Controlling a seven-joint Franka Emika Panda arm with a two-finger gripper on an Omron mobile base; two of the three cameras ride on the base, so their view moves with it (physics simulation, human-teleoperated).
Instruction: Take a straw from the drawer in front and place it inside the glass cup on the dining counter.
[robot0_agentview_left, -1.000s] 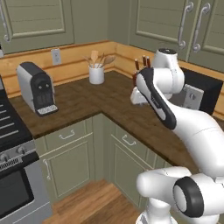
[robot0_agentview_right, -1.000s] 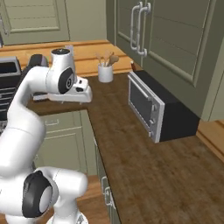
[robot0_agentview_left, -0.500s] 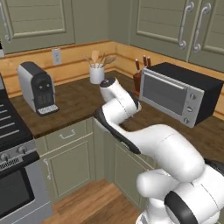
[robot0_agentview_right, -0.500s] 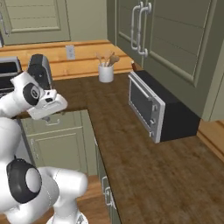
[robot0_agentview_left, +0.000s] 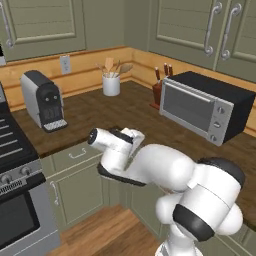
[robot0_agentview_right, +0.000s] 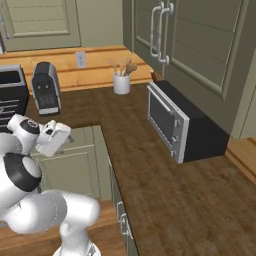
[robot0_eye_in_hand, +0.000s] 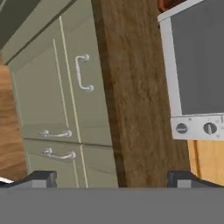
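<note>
My gripper (robot0_eye_in_hand: 113, 179) is open, its two dark fingertips (robot0_eye_in_hand: 43, 178) wide apart with nothing between them. My arm is folded low in front of the olive cabinets, and the hand (robot0_agentview_right: 55, 139) sits in front of the counter edge, a little above its height. In the rolled hand view, the drawer (robot0_eye_in_hand: 70, 100) is shut; its curved silver handle (robot0_eye_in_hand: 83, 72) lies ahead of the fingers, under the brown counter top (robot0_eye_in_hand: 131, 96). The straw, the glass cup and the dining counter are out of view.
On the L-shaped wood counter stand a toaster oven (robot0_agentview_left: 205, 107), a coffee machine (robot0_agentview_left: 44, 100), a white crock of wooden spoons (robot0_agentview_left: 111, 82) and a knife block (robot0_agentview_left: 159, 90). A stove (robot0_agentview_left: 15, 165) is at the left. Wood floor (robot0_agentview_left: 100, 230) lies below.
The arm has swung down from above the counter to low in front of the cabinets. The gripper has stayed open, and nothing on the counter has moved.
</note>
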